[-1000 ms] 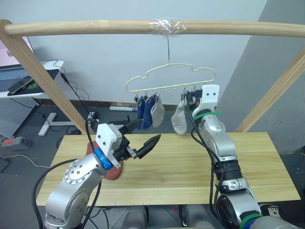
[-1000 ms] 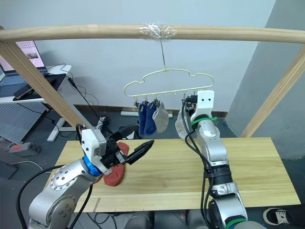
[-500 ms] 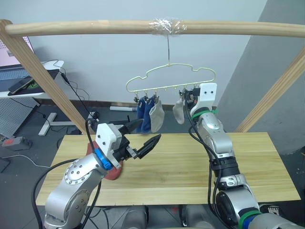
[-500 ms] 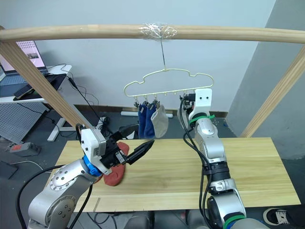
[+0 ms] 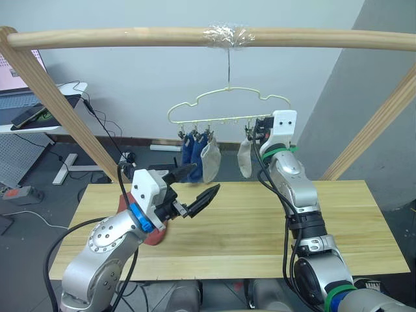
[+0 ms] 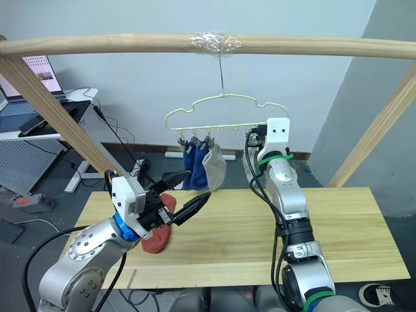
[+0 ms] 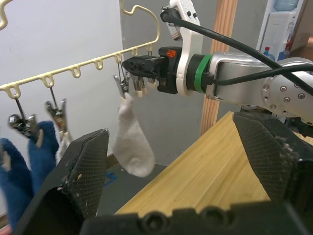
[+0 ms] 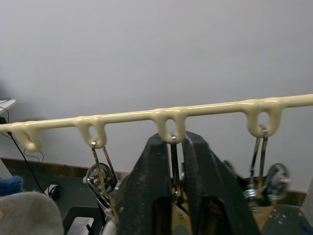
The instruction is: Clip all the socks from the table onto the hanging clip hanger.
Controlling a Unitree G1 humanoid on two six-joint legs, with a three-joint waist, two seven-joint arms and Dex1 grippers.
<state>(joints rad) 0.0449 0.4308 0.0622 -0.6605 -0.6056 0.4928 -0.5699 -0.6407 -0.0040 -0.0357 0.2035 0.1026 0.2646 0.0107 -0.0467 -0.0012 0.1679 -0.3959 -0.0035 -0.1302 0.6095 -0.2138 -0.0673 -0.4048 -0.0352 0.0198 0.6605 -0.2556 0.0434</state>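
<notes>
Since 1.0 s ago the hanger [image 5: 227, 112] has swung toward the robot's left, its clipped socks trailing with it; the grey sock [image 5: 245, 158] still hangs beside the right gripper [image 7: 139, 65]. Left arm unchanged.

Hanger hooked on the wooden pole [image 5: 130, 37], above the far edge of the surface [image 5: 260, 227]. Two blue socks [image 5: 190, 147] and a second grey sock [image 5: 209, 160] hang at its left end. The grey sock near the right gripper hangs from a clip, as the left wrist view shows.

Right gripper: jaws pressed nearly together around a metal clip [image 8: 173, 164] under the hanger bar.

Left gripper [image 5: 193, 187]: jaws spread, empty, above the left half of the surface.

Two red socks lie near the left edge, partly behind the left arm.
</notes>
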